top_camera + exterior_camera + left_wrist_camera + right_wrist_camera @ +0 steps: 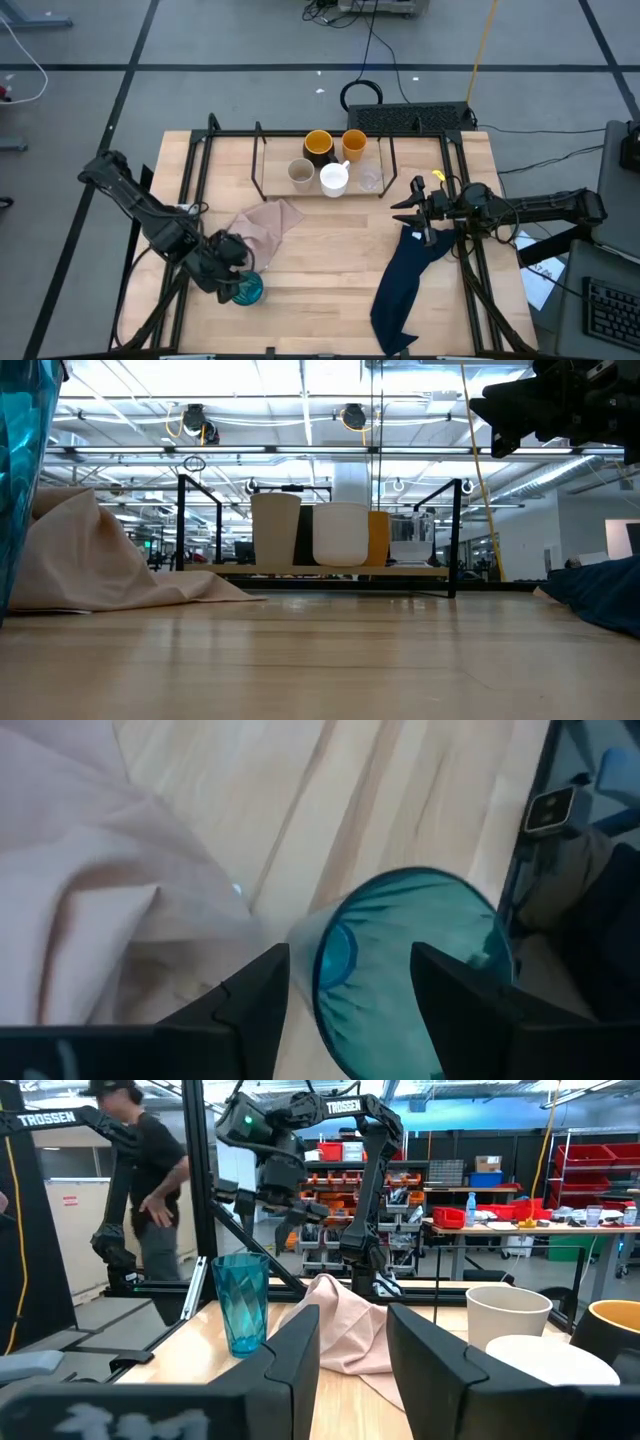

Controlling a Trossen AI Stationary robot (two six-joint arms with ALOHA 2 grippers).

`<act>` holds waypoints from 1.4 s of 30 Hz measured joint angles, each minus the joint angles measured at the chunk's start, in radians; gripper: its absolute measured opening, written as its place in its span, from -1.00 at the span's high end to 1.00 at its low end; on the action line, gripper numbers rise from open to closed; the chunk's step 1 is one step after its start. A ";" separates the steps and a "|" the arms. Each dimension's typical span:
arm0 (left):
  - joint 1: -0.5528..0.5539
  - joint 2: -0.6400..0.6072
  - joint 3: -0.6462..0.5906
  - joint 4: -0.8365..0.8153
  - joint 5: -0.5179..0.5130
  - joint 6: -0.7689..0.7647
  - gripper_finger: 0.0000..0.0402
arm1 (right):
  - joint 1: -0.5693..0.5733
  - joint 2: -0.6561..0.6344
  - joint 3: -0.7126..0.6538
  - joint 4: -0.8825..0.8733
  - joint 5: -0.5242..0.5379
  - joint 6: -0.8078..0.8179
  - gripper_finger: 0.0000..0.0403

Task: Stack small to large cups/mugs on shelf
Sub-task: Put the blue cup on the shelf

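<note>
Your left claw [243, 283] hangs over the teal glass [247, 290] near the front left of the table [330, 260], fingers spread wide with the glass's rim showing between them in the left wrist view; they are released, not pressing the glass. The right wrist view shows the glass standing upright and apart from the claw above it. You can see straight down into it: nothing inside but its ribbed bottom. The pink cloth [268, 226] lies crumpled just beside it.

On the shelf [325, 190], a low black rod rack at the back middle of the table, five vessels sit in a cluster. The wider orange-yellow mug [318, 147] and the small orange cup [354, 145] stand at the back, both with orange, bare interiors. In front of them are the beige cup [301, 174], the white handled mug [334, 180] and the tiny clear cup [371, 178], all apparently empty.

Your right claw [412, 205] hovers at the right side of the table above the navy cloth [405, 285], its fingers narrowly parted and clasping nothing.
</note>
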 joint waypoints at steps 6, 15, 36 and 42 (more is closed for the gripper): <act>0.003 0.043 0.000 -0.048 0.014 -0.042 -0.04 | 0.000 0.000 0.000 0.000 0.000 0.000 0.46; 0.042 0.082 -0.006 -0.064 0.071 -0.032 -0.04 | 0.000 0.000 0.000 -0.001 0.000 0.000 0.46; 0.115 0.089 -0.039 -0.061 0.148 0.194 0.94 | 0.000 0.000 0.000 -0.006 0.000 -0.008 0.46; 0.117 0.060 -0.037 -0.069 0.132 0.273 0.97 | 0.000 0.000 0.000 -0.006 0.000 -0.008 0.46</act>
